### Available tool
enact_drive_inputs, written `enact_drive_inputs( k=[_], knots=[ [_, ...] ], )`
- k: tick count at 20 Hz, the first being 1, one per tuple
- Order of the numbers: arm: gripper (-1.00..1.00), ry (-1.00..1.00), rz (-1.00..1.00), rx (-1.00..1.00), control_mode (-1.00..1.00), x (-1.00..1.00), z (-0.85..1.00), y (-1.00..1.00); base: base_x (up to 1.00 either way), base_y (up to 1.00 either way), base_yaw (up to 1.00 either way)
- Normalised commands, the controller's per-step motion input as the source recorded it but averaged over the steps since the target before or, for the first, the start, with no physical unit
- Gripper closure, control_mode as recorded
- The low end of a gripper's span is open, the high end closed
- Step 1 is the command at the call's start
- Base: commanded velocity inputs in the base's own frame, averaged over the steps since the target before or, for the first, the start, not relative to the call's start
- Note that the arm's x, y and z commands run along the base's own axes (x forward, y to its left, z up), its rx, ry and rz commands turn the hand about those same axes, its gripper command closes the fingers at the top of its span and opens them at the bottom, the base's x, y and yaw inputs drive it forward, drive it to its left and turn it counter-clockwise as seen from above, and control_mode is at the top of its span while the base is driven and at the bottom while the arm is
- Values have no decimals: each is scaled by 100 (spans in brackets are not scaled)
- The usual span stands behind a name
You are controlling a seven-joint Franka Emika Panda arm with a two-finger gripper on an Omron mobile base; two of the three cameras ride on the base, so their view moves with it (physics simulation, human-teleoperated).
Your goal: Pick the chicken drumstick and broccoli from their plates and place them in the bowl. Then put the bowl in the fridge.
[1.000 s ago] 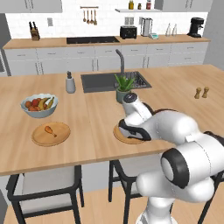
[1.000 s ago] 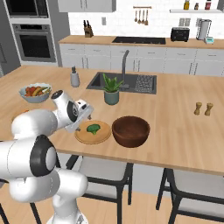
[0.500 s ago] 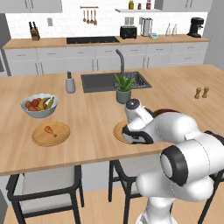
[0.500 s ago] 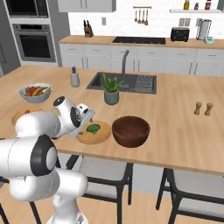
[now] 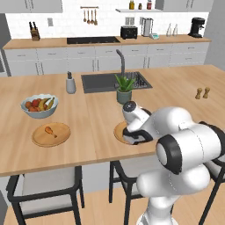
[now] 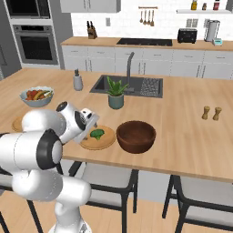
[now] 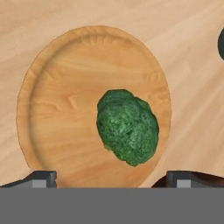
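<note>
The broccoli [image 7: 127, 127] lies on a light-wood plate [image 7: 30, 113], a little right of its middle. My gripper [image 7: 111, 179] hangs open just above this plate, one fingertip [image 7: 41, 178] on each side and nothing between them. From the right, the broccoli [image 6: 96, 134] on its plate [image 6: 102, 144] sits just left of the dark wooden bowl [image 6: 136, 135], with the gripper [image 6: 90, 132] over the plate's left part. The chicken drumstick [image 5: 50, 130] rests on the other plate [image 5: 51, 140], far left of the gripper [image 5: 132, 137]. A grey panel [image 6: 3, 41] beside the oven may be the fridge.
A pale fruit bowl [image 5: 38, 105] stands behind the drumstick plate. A potted plant [image 6: 116, 93] and the sink [image 6: 129, 85] lie behind the broccoli plate. Salt and pepper shakers [image 6: 211, 113] stand at the right. The counter's front edge runs just below both plates.
The hand has come down and slightly forward over the broccoli plate. Its jaws have stayed open, and the broccoli, drumstick and bowl have not moved.
</note>
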Motion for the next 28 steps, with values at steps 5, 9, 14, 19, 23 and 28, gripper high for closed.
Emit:
enact_drive_inputs(
  k=[5, 9, 14, 19, 23, 28],
  knots=[
    [-100, 0, 3, -4, -100, 6, -17, 2, 0, 0, 0],
    [-100, 0, 4, -3, -100, 9, -11, 0, 0, 0, 0],
    [-100, 0, 2, 0, -100, 17, -7, 0, 0, 0, 0],
    [-100, 0, 0, 0, -100, 23, 0, 0, 0, 0, 0],
    [-100, 0, 0, 0, -100, 16, -9, 0, 0, 0, 0],
    [-100, 0, 0, 0, -100, 1, -33, 0, 0, 0, 0]
  ],
)
